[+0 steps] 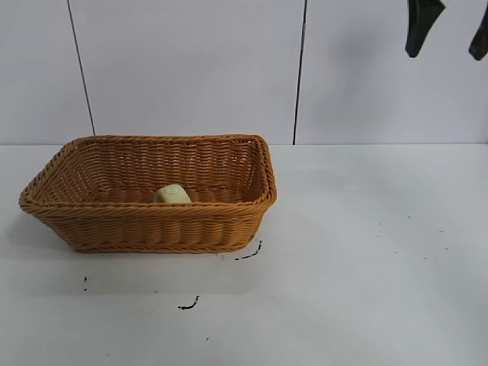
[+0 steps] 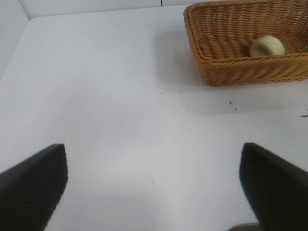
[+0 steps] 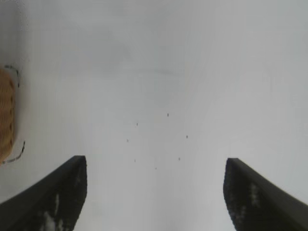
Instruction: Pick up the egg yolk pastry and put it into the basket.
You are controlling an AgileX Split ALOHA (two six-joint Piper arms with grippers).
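Pastry (image 1: 173,194) sitting inside the basket (image 1: 152,229), on its floor near the front wall, a little right of centre as seen from the exterior camera; pale yellow-cream, domed, smooth, touched by neither hand. Also visible from the left wrist camera (image 2: 267,46), resting against the woven inner wall of the basket (image 2: 240,70). Basket on the left part of the white tabletop (image 1: 366,252), upright, orange-brown wicker with flared sides and a braided rim. Right hand (image 1: 450,30) raised high at the upper right of the exterior view, well apart from the basket, only two dark fingertips showing, spread wide with nothing between them. From the right wrist camera, same hand (image 3: 154,192) wide open over bare tabletop, with just a sliver of the basket (image 3: 6,115) at the frame edge. Left hand (image 2: 154,187) out of the exterior view; from its own wrist camera, fingers far apart and empty, above open tabletop some way from the basket. A few small dark marks (image 1: 189,305) on the tabletop in front of the basket, plus scattered specks farther right.
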